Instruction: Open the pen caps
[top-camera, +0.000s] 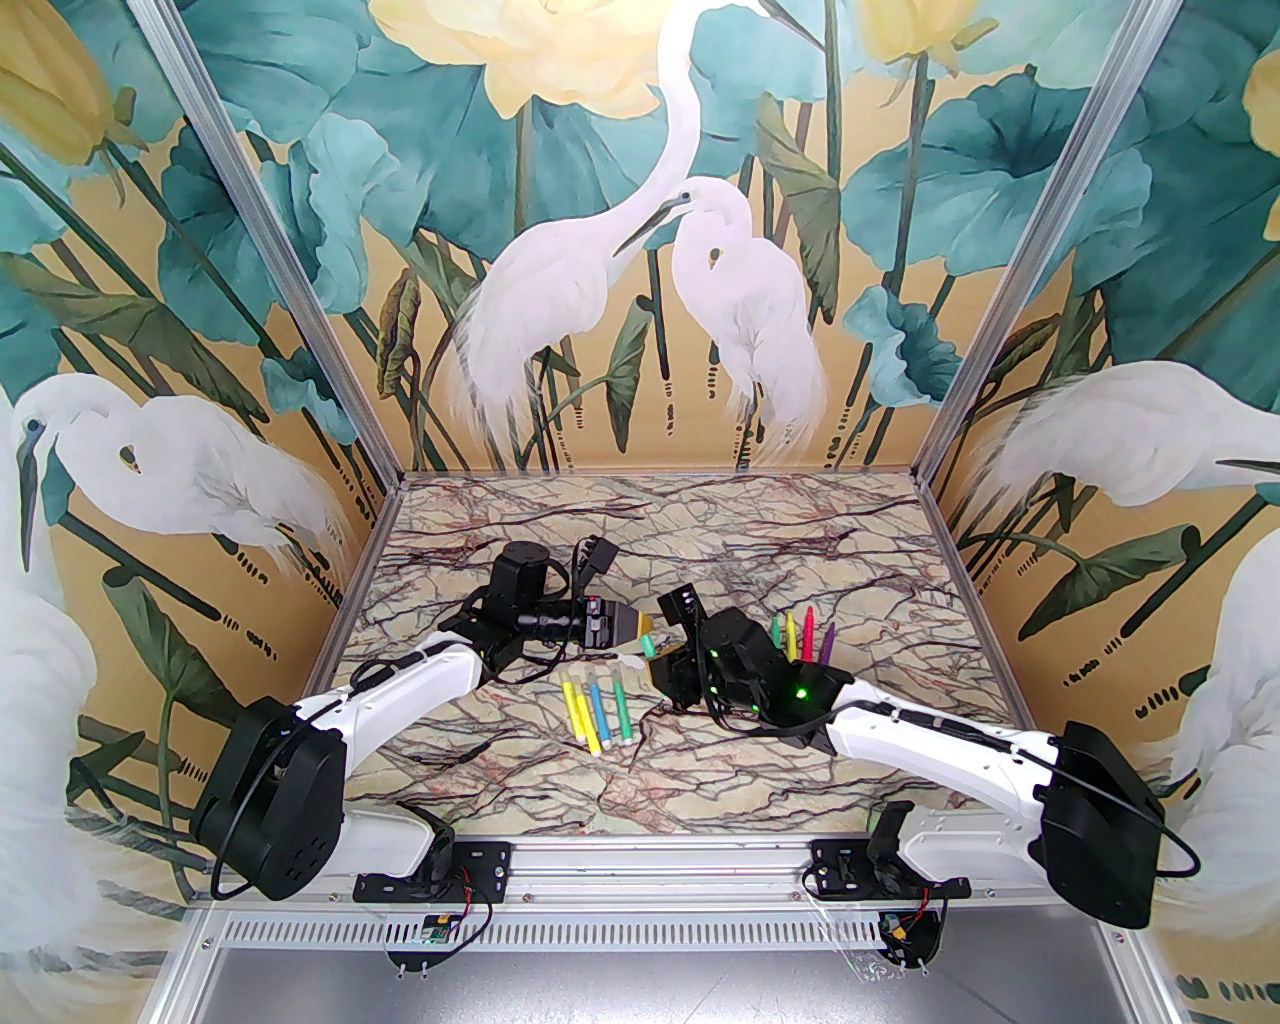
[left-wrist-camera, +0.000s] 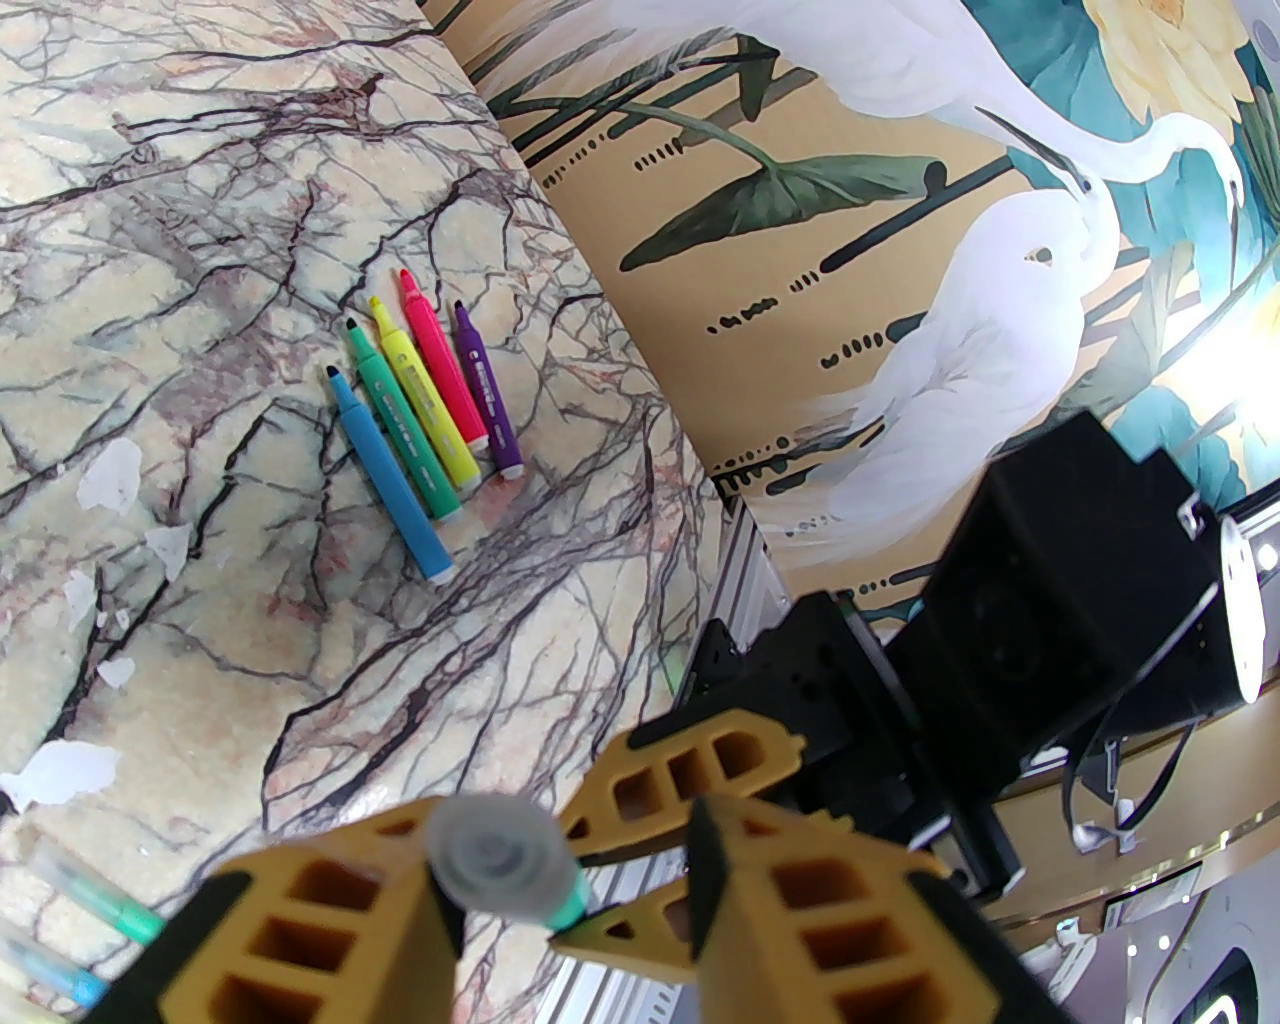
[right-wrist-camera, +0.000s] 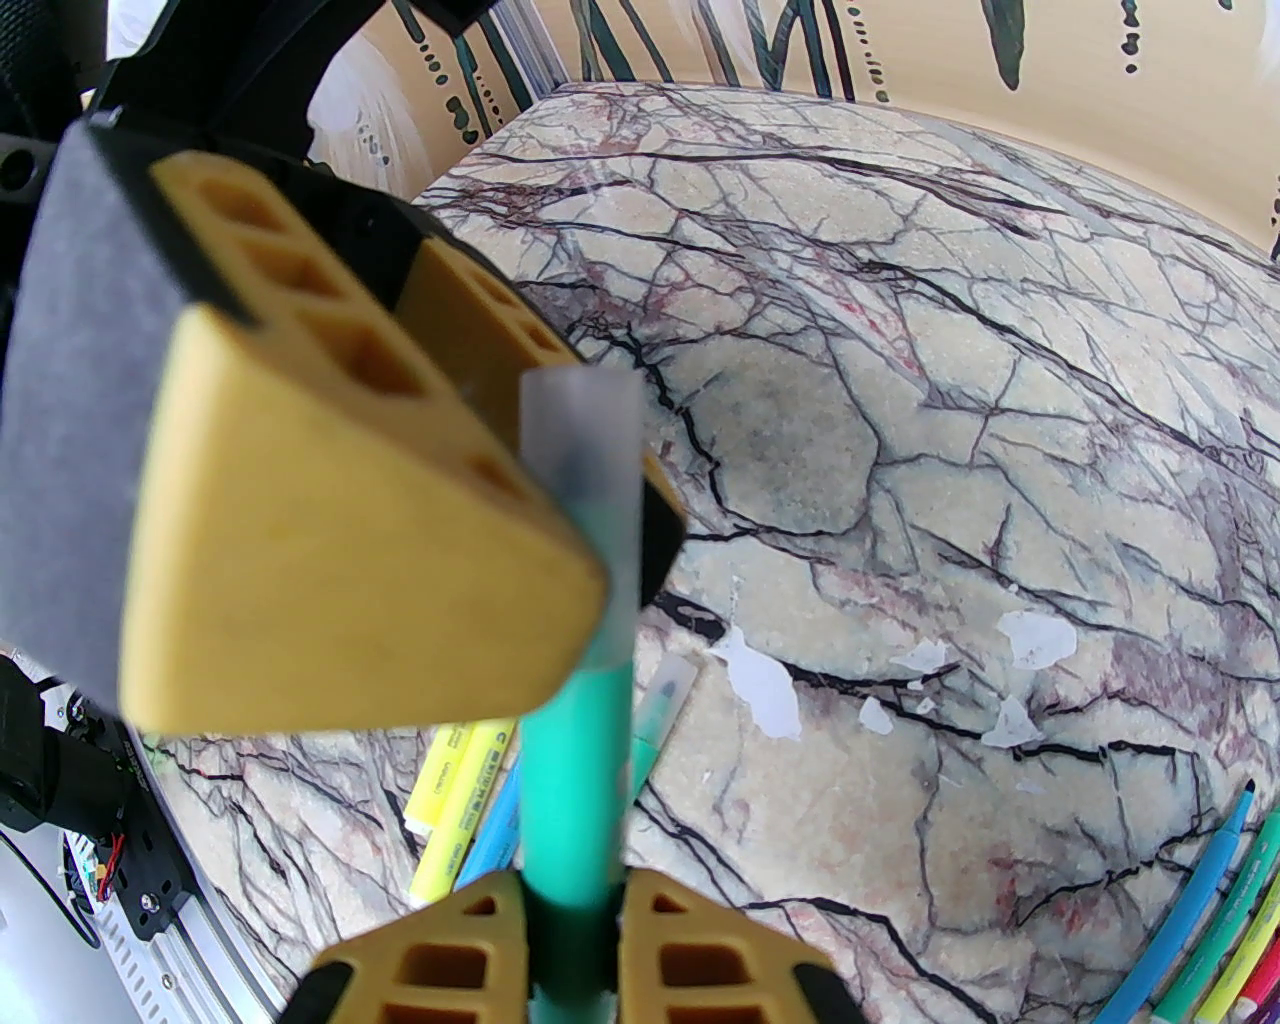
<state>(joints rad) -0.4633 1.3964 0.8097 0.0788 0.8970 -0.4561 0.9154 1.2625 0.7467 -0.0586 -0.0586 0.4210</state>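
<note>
Over the table (top-camera: 700, 790), your right gripper (right-wrist-camera: 570, 900) pinches the green pen (right-wrist-camera: 575, 780) by its body, bracing it. Left gripper (left-wrist-camera: 565, 860) straddles its clear cap (left-wrist-camera: 495, 855) with a gap on one side, not clamped, lined up to pull it off.

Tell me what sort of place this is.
Probably a robot test booth: the left arm and right arm bolted to a marble-patterned table, metal frame posts, heron-print wall panels around it.

Frosted plastic cap (right-wrist-camera: 580, 430), glossy marble-look tabletop (right-wrist-camera: 900, 350)
</note>
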